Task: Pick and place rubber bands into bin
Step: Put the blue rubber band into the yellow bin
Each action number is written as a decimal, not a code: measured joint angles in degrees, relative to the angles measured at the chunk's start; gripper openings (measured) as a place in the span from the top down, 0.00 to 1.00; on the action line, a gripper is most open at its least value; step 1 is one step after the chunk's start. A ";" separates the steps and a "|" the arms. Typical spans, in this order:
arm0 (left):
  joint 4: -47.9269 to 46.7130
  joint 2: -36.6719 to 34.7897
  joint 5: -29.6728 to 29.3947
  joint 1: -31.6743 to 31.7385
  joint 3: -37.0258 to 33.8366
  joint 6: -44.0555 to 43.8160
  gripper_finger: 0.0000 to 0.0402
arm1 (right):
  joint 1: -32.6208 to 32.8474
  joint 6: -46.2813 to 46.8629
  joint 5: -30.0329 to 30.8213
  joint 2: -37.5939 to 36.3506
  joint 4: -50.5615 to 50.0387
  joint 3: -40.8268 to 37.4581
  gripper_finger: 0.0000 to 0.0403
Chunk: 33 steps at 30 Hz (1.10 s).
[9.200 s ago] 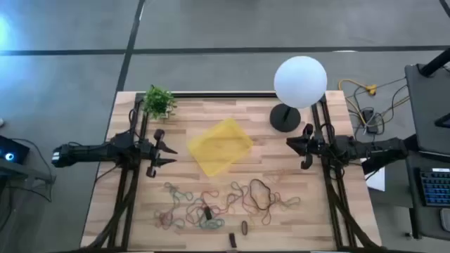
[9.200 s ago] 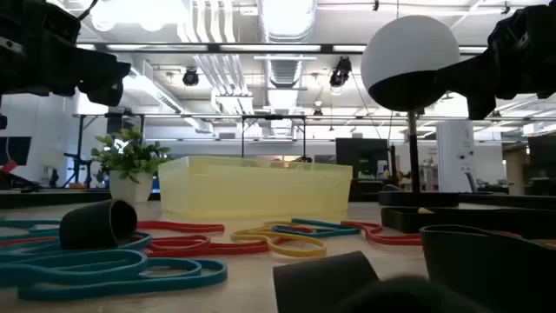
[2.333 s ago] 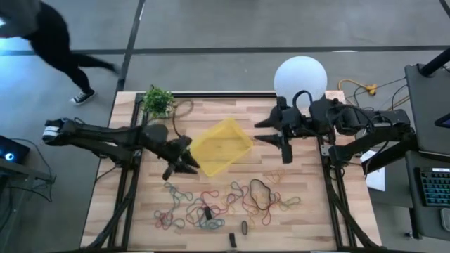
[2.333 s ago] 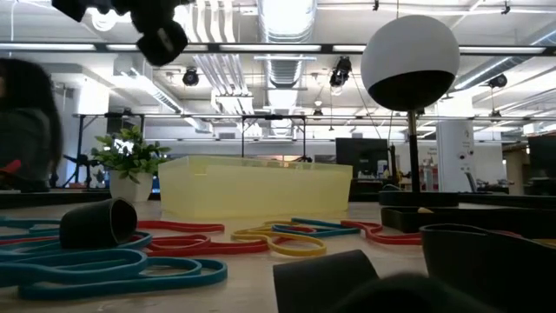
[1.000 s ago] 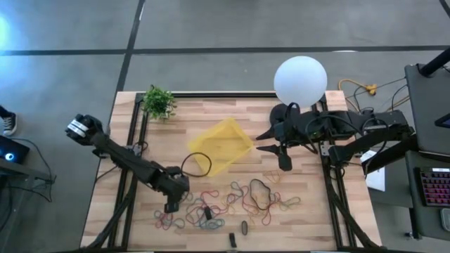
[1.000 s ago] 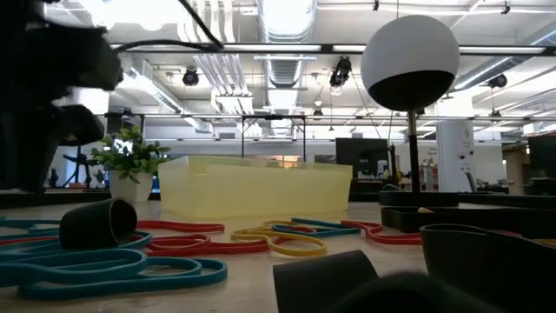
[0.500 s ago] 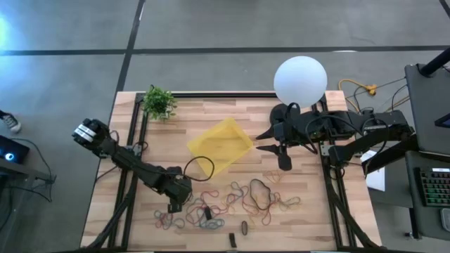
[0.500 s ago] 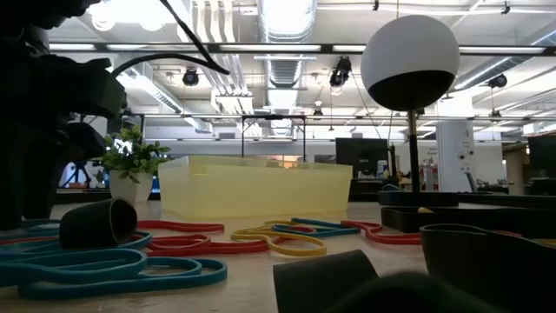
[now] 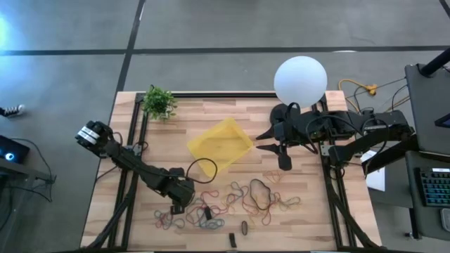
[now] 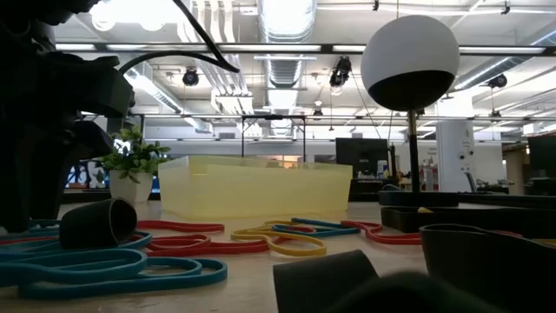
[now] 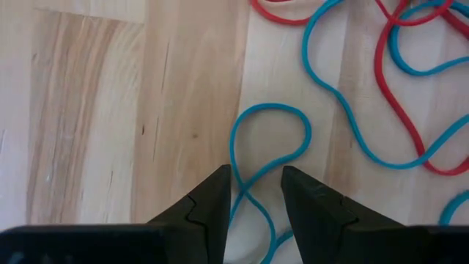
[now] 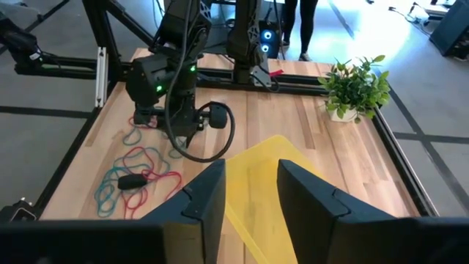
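Note:
Rubber bands (image 9: 225,202) in red, blue, green and black lie spread over the table's near half. The yellow bin (image 9: 220,145) sits on the table behind them. My left gripper (image 9: 177,209) points down at the pile's left end. It is open, and its fingertips stand either side of a strand of a blue band (image 11: 270,139). My right gripper (image 9: 269,141) hangs open above the table to the right of the bin (image 12: 267,192), with nothing between its fingers. My left gripper comes from above with the blue band's strand (image 11: 240,192) running between its two fingers, close by one finger (image 11: 214,192). The band lies flat on the wood. Whether a finger touches it, I cannot tell.
A white lamp globe (image 9: 300,81) on a black base (image 9: 285,117) stands at the far right. A small potted plant (image 9: 159,102) stands at the far left. Small dark oblong pieces (image 9: 243,228) lie among the bands near the front edge. Bare wood lies left of the pile.
My left gripper has come down toward the left end of the band pile and shifted a little toward the table's near edge and right. In the low view the arm fills more of the left side. The bands and the bin have kept their places.

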 joint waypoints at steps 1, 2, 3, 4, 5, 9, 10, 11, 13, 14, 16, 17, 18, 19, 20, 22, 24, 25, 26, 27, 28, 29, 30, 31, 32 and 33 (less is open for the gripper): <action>-0.09 -0.01 -0.33 0.00 0.00 0.00 0.72 | 0.00 0.00 -0.02 0.00 0.00 0.00 0.73; -0.22 -0.09 -0.45 0.00 0.00 0.00 0.72 | 0.00 0.01 -0.01 0.00 0.01 0.00 0.73; -0.29 -0.08 -0.48 0.00 -0.01 0.02 0.73 | 0.00 0.03 -0.02 0.00 0.06 0.00 0.73; -0.31 -0.08 -0.47 0.00 -0.11 0.02 0.73 | 0.00 0.09 -0.02 0.00 0.18 0.00 0.73; -0.31 -0.08 -0.48 0.00 -0.20 0.02 0.75 | 0.00 0.25 -0.02 0.00 0.33 0.00 0.74; -0.04 -0.08 0.11 0.00 -0.74 -0.01 0.86 | 0.00 0.94 -0.02 0.00 0.51 0.00 0.75; 0.10 -0.06 0.21 0.00 -0.89 0.00 0.90 | 0.00 0.94 -0.02 0.00 0.51 0.00 0.75; 0.26 -0.06 0.31 0.00 -1.01 0.00 0.94 | 0.00 0.96 -0.02 0.00 0.54 0.00 0.75; 0.31 -0.06 0.31 0.00 -1.17 -0.04 0.98 | 0.00 1.11 -0.02 0.00 0.66 0.00 0.76; 0.14 -0.06 0.18 0.00 -1.20 -0.02 0.98 | 0.00 1.31 -0.02 0.00 0.64 0.00 0.76; -0.05 -0.24 -0.04 0.00 -1.25 -0.03 0.99 | 0.00 1.85 -0.02 0.00 0.65 0.00 0.76; -0.10 -0.43 -0.13 0.00 -1.25 -0.04 0.99 | 0.00 2.03 -0.02 0.00 0.64 0.00 0.76; -0.11 -0.79 -0.27 0.00 -1.27 -0.04 1.00 | 0.00 2.19 -0.02 0.00 0.64 0.00 0.75; -0.11 -1.23 -0.36 0.00 -1.31 -0.04 1.00 | 0.00 2.20 -0.02 0.00 0.66 0.00 0.75; -0.07 -1.59 -0.49 0.00 -1.33 -0.03 1.00 | 0.00 2.21 -0.02 0.00 0.68 0.00 0.75; 0.20 -2.65 -0.71 0.00 -1.41 0.00 1.00 | 0.00 2.23 -0.02 0.00 0.72 0.00 0.75; 0.31 -3.77 -1.13 0.01 -1.59 0.00 1.00 | 0.00 2.37 -0.02 0.00 0.72 0.00 0.76; 0.08 -4.39 -1.51 0.07 -1.67 0.01 1.00 | 0.00 2.38 -0.02 0.00 0.77 0.00 0.76; -0.40 -5.05 -2.27 0.11 -1.76 0.04 1.00 | 0.00 2.38 -0.02 0.00 0.79 0.00 0.76; -0.61 -5.74 -2.52 0.13 -1.86 0.02 1.00 | 0.00 2.38 -0.02 0.00 0.79 0.00 0.77; -0.26 -6.58 -2.78 0.15 -1.80 0.04 1.00 | 0.00 2.39 -0.02 0.00 0.84 0.00 0.77; 0.12 -7.54 -3.13 0.14 -1.68 0.06 1.00 | 0.00 2.43 -0.02 0.00 0.89 0.00 0.77; 0.43 -8.64 -3.28 0.13 -1.60 0.05 1.00 | 0.00 2.45 -0.02 0.00 0.90 0.00 0.78; 0.56 -9.62 -3.66 0.13 -1.60 0.06 1.00 | 0.00 2.51 -0.02 0.00 1.00 0.00 0.78; 0.58 -10.49 -4.13 0.11 -1.60 0.06 1.00 | 0.00 2.58 -0.02 0.00 1.10 0.00 0.78; 0.67 -11.45 -4.55 0.11 -1.60 0.07 1.00 | 0.00 2.58 -0.04 0.00 1.08 0.00 0.79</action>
